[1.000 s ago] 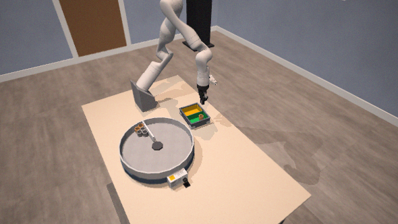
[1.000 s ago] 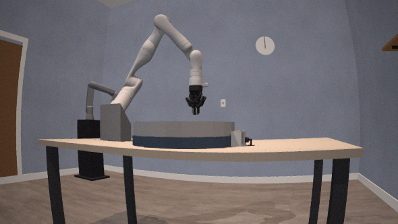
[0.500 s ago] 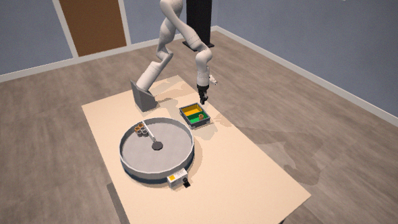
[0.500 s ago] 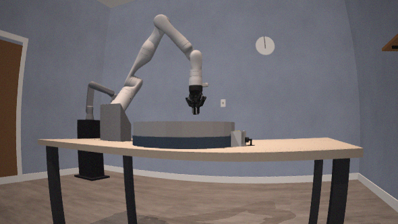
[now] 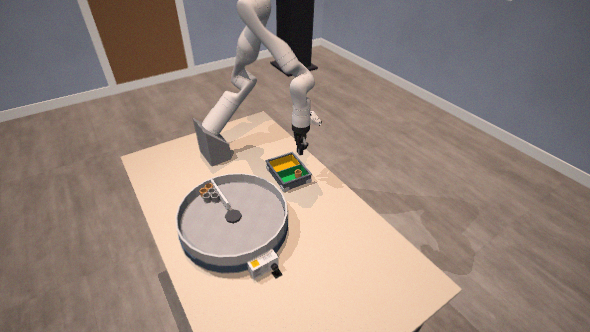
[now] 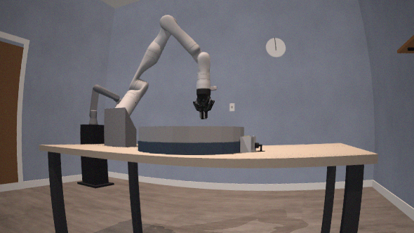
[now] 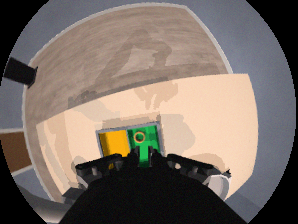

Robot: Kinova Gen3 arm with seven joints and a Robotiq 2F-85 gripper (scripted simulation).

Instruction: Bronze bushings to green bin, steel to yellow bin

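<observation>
So I'm standing there watching, and the gripper (image 5: 300,151) (image 6: 203,116) (image 7: 143,151) had its fingers just a little open, with a narrow gap and nothing pinched between them. It pointed straight down, up in the air near the far long edge of the desk (image 5: 360,260) (image 6: 298,158) (image 7: 215,110), not touching the bins.

Near that same edge, toward the arm's end of the desk, sat the pair of bins in one dark-framed tray. The green bin (image 5: 286,177) (image 7: 154,135) had one bronze bushing (image 5: 298,175) (image 7: 134,137) standing upright in it, so that one was in the right place. The yellow bin (image 5: 284,163) (image 7: 115,144), right beside it, had no bushing in it that I could spot.

Further out, by the near long edge, was the big round turntable (image 5: 260,220) (image 6: 191,135). Two bronze bushings (image 5: 203,193) and three steel bushings (image 5: 215,198) were bunched up inside its rim, next to the white bar (image 5: 220,194), on the side toward the arm's short edge. A little white box (image 5: 263,263) (image 6: 248,144) with a yellow patch sat by the rim, on the side away from the arm. The gray arm mount (image 5: 212,149) (image 6: 116,128) stood back near the short edge, between its two corners.

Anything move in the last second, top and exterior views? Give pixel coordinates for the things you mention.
Nothing visibly changed: no move, grasp or release that I can make out. The claw (image 5: 300,151) (image 6: 203,118) (image 7: 143,151), the bronze bushing (image 5: 298,175) (image 7: 134,137) in the green bin (image 5: 286,176) (image 7: 154,135) and the turntable (image 5: 250,237) (image 6: 191,134) group look as they were.
</observation>
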